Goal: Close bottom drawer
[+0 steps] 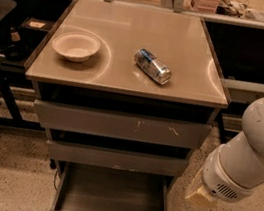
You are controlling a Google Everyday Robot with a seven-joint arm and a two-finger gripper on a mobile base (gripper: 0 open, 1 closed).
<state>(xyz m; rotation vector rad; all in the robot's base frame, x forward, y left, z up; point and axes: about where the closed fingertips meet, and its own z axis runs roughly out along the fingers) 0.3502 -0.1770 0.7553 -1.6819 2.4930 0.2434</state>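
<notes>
While the bottom drawer [113, 196] sits pulled way out at the foot of the bench [184, 40], grey tray in plain view, the top drawer [118, 124] and the middle drawer [115, 158] only poke out a little. The white arm [253, 149] hangs off to the right. The claw [201, 195] is the tan bit at its lower end, just off the bottom drawer's right side and apart from it. Honestly can't say if it's clenched or released. Up top there's a white bowl [76, 46] and a can [152, 66] lying on its side.
</notes>
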